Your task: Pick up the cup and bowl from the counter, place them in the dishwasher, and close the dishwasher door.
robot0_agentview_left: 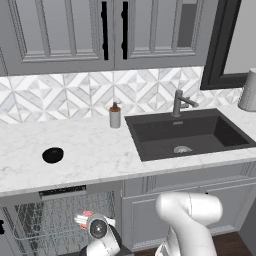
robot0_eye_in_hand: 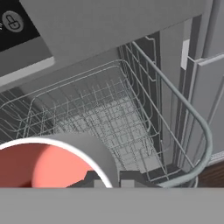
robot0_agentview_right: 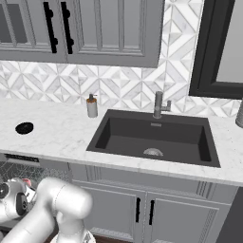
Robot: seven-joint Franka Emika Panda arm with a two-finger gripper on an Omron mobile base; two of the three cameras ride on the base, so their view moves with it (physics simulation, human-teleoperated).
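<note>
My gripper (robot0_eye_in_hand: 110, 183) is shut on the rim of the cup (robot0_eye_in_hand: 48, 164), whose salmon-red inside faces the hand camera. I hold it low in front of the open dishwasher (robot0_agentview_left: 62, 191), just above the grey wire rack (robot0_eye_in_hand: 109, 118). The cup (robot0_agentview_left: 83, 218) shows as a red patch beside my hand in the left base view, and the cup (robot0_agentview_right: 27, 182) peeks out by the rack in the right base view. The black bowl (robot0_agentview_left: 52, 155) sits on the white marble counter (robot0_agentview_left: 95, 150), above the dishwasher; the bowl (robot0_agentview_right: 24, 127) lies far left. The dishwasher door is out of view.
A soap bottle (robot0_agentview_left: 115, 116) stands at the backsplash beside the dark sink (robot0_agentview_left: 187, 135) with its faucet (robot0_agentview_left: 180, 102). Panelled cabinets (robot0_agentview_left: 150, 220) flank the dishwasher on the right. A grey canister (robot0_agentview_left: 248, 90) stands at the far right of the counter.
</note>
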